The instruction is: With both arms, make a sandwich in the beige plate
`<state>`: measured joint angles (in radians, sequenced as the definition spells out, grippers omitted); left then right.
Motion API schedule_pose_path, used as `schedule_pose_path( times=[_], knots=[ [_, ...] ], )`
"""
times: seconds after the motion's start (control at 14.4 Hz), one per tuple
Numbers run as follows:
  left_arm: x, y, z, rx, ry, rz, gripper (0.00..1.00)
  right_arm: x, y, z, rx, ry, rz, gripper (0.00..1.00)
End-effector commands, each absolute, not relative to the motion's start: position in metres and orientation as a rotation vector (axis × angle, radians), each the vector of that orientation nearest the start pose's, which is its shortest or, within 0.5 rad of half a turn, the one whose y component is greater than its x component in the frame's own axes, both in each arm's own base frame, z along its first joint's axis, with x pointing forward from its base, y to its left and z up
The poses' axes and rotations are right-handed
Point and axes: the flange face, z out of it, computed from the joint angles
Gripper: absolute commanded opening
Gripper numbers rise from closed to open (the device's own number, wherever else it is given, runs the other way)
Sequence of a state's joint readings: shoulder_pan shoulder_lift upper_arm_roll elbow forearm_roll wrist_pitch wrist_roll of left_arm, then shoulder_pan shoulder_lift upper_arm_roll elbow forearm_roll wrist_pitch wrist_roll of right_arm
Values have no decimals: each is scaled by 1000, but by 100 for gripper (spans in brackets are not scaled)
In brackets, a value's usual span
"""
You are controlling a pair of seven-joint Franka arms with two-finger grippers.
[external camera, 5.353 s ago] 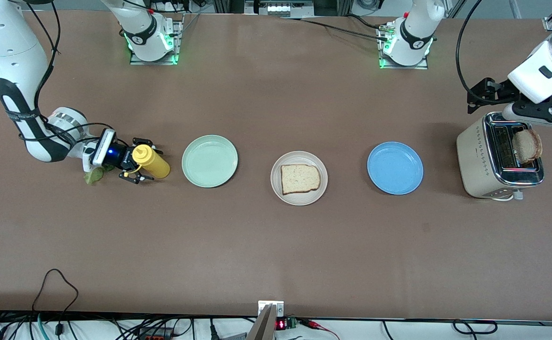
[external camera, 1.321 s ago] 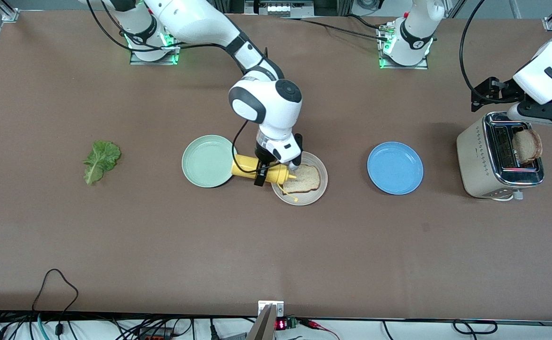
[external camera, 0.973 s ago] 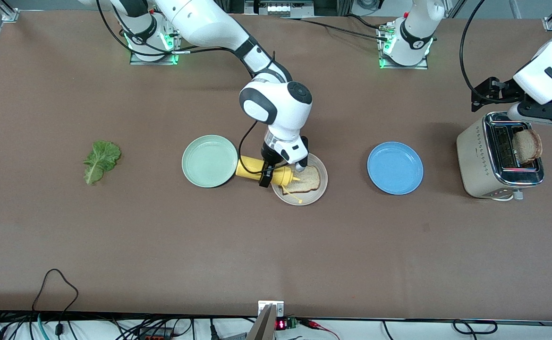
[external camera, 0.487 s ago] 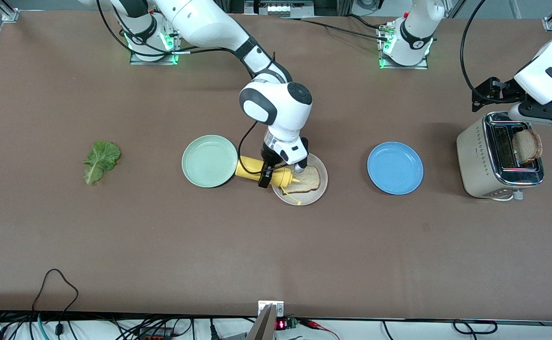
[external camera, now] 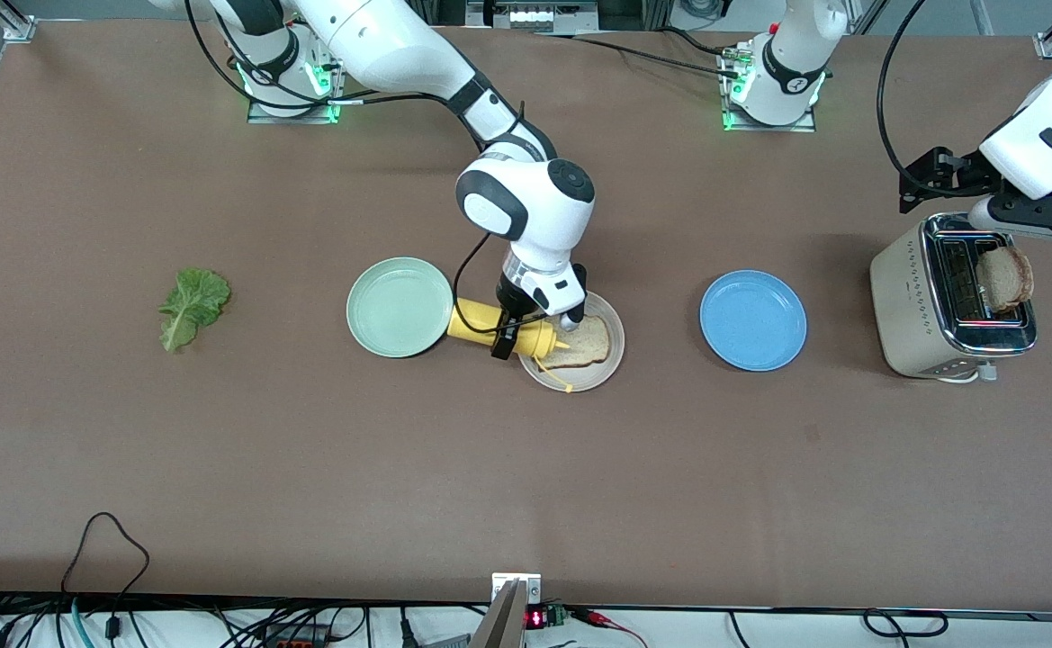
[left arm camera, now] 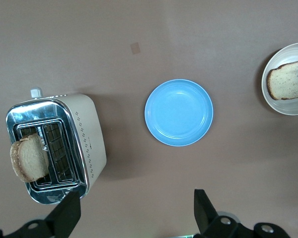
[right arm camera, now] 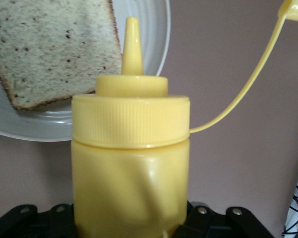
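- Right gripper point(external camera: 518, 326) of mine is clamped round the body of a yellow squeeze bottle point(external camera: 500, 326), tipped on its side with its nozzle over the bread slice point(external camera: 581, 342) on the beige plate point(external camera: 599, 378); the bottle wall looks dented under my fingers, so I judge it soft and springy, best held at mid-body as now; its loose cap point(right arm camera: 294, 9) dangles on a thin tether and could drag across the bread
- the slice lies flat in the plate, which sits about mid-table; I judge it light, soft and crumbly, to be taken gently by its crust edges
- a second slice point(external camera: 1004, 279) stands up out of the toaster point(external camera: 912, 306) at the left arm's end of the table; its exposed top edge is the obvious place to pinch
- my left gripper point(left arm camera: 134, 213) hangs over the bare table beside the toaster, fingers spread wide and holding nothing
- the lettuce leaf point(external camera: 193, 306) lies toward the right arm's end; limp and tearable, I reckon
- a mint-green plate point(external camera: 400, 307) sits just beside the bottle's base, a blue plate point(external camera: 752, 320) between the beige plate and the toaster; the strip of table toward the front camera's edge gives the roomiest path.
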<state>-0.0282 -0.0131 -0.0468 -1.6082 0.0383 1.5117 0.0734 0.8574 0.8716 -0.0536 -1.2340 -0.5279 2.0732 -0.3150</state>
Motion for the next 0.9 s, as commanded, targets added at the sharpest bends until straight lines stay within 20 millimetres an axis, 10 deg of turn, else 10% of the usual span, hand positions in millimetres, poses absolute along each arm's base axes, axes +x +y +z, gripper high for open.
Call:
schedule_pose_path(
  times=[0.0,0.83],
  knots=[
    [539,-37,612,-3100,225,131,100,549,528,273,-2823,-2278,-198,41],
    [539,-35,612,-3101,220,131,100,639,371,469,-2631,-1794,-308,41]
  ],
)
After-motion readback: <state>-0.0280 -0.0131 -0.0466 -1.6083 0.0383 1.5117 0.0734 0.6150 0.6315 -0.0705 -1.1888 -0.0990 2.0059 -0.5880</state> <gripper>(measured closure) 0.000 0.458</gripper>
